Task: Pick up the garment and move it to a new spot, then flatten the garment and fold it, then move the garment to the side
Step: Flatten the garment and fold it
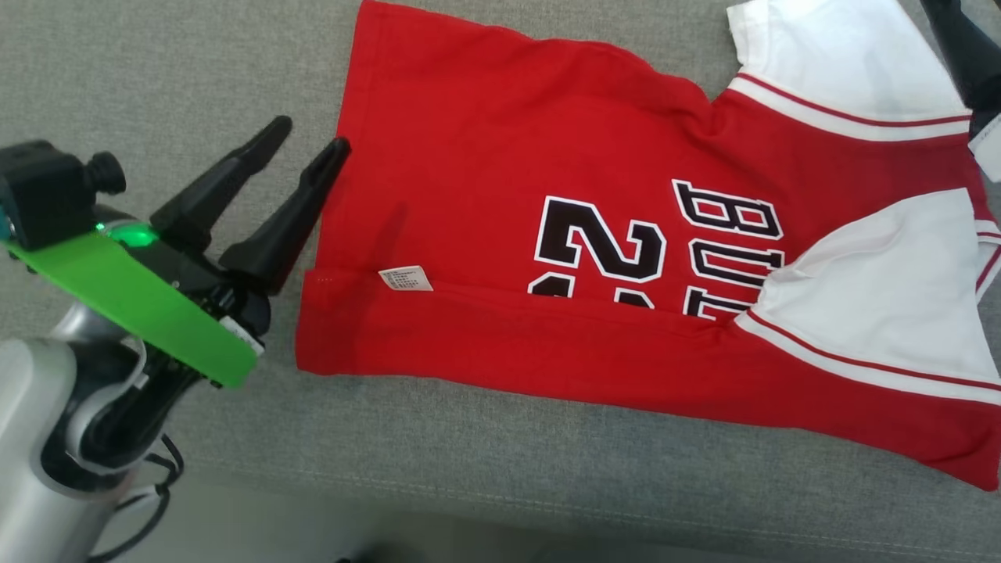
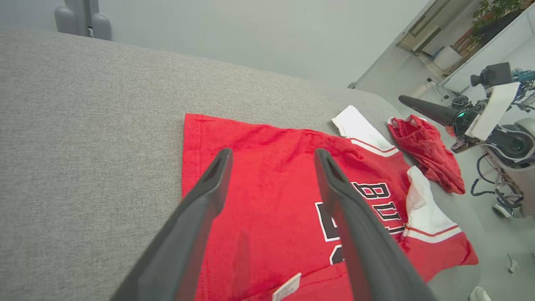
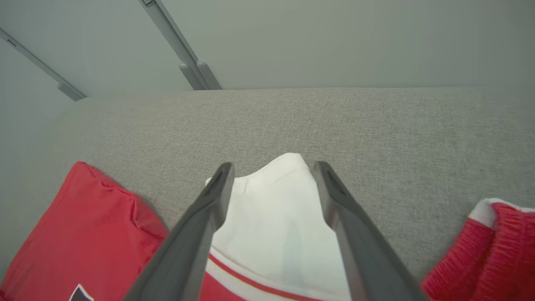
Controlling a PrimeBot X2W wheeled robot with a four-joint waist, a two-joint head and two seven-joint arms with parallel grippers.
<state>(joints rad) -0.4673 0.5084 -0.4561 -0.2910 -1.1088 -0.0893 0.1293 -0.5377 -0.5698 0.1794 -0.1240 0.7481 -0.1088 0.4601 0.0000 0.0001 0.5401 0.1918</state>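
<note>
Now the red shirt (image 1: 508, 180) lay flat on the grey cushion (image 1: 156, 62), with bare room past its hem (image 1: 332, 219). Left gripper (image 1: 309, 134) beside that hem and right gripper (image 3: 272, 167) above a white sleeve (image 3: 271, 221) both had fingers apart.

My left hand (image 1: 309, 134) has two long, tapering fingers (image 1: 223, 184) in matte black. Behind them I see a flat green plate (image 1: 133, 305) carrying a small black camera (image 1: 51, 191) with a round lens, and next to it a glowing green light (image 1: 129, 233). The forearm (image 1: 27, 438) is smooth silver-grey, with black cables (image 1: 160, 477) looping at its wrist. My right hand (image 3: 272, 167) has the same dark grey fingers. In the left wrist view its white plate (image 2: 493, 110) sits beside a teal light (image 2: 460, 114).
</note>
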